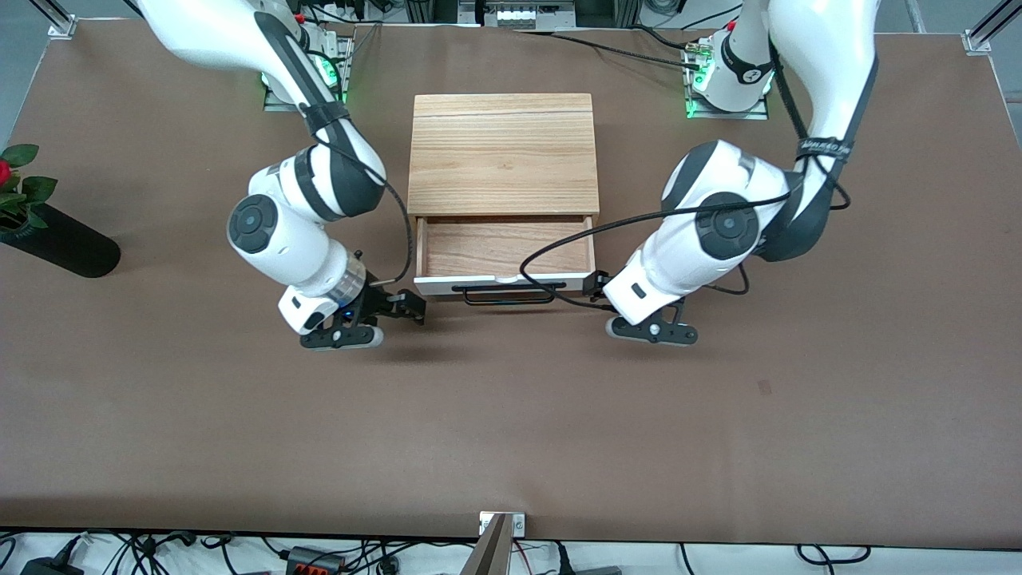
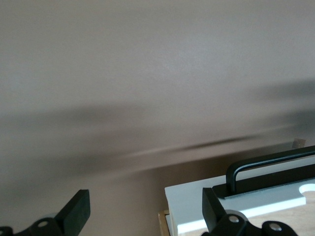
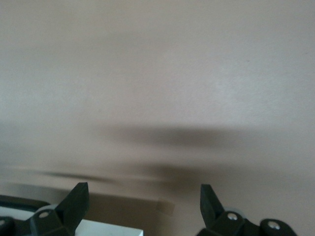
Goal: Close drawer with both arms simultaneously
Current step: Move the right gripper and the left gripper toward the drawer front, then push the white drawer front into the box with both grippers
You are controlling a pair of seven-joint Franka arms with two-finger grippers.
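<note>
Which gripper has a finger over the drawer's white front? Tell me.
The left gripper: one finger overlaps the drawer front's corner beside the handle. The right gripper straddles the other corner, fingers open.

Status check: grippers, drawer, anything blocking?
Left gripper open at one end of the drawer front, right gripper open at the other. Drawer pulled out, empty. Nothing in its path.
</note>
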